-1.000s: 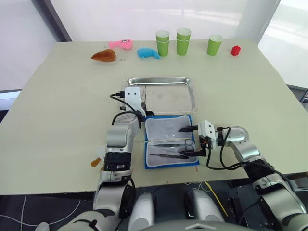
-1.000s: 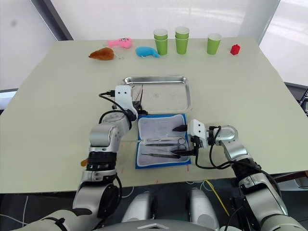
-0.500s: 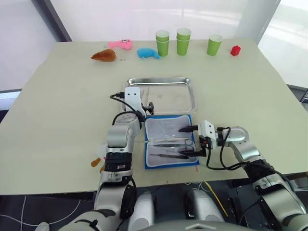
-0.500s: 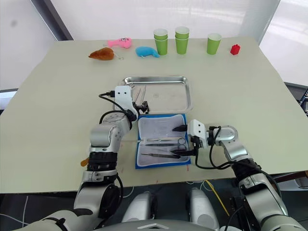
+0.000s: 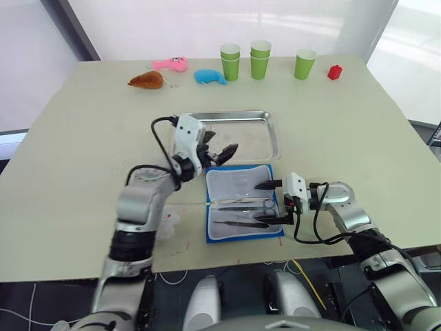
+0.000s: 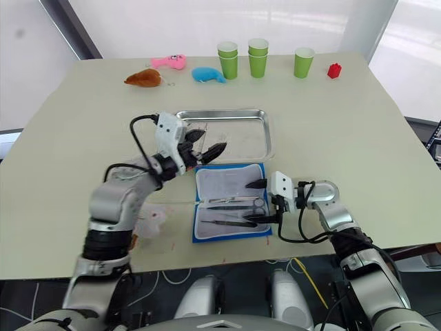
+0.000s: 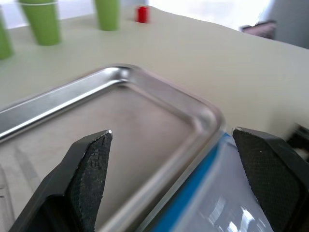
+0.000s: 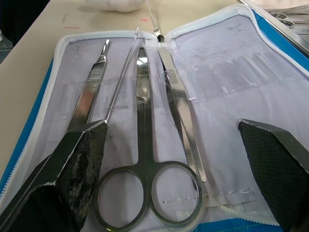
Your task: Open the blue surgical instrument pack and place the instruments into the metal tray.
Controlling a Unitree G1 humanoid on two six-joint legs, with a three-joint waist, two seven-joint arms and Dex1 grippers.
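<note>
Blue surgical instrument pack [image 5: 244, 203] lies unfolded, lining up, on the counter [image 5: 76, 138], its far edge touching or just beside the near rim of the metal tray [image 5: 273, 138]. Still in the pack: scissors [image 8: 145, 159] with ring handles, tweezers [image 8: 181, 116], a flat-handled tool [image 8: 89, 96] and a thin probe [image 8: 120, 72], side by side in the near half. Something thin and silvery lies at the tray's left end, too small to identify.

Left gripper [image 5: 217, 146] hovers over the tray's near-left area, jaws spread wide, nothing between them. Right gripper [image 5: 270, 202] sits at the pack's right edge, jaws wide apart and empty, one finger either side of the scissors handles, seen from its wrist.

Far side of counter: two stacks of green cups [image 5: 260, 59], a single green cup, red block [image 5: 335, 72], blue plush [image 5: 210, 76], pink plush [image 5: 171, 64], brown toy [image 5: 146, 81].
</note>
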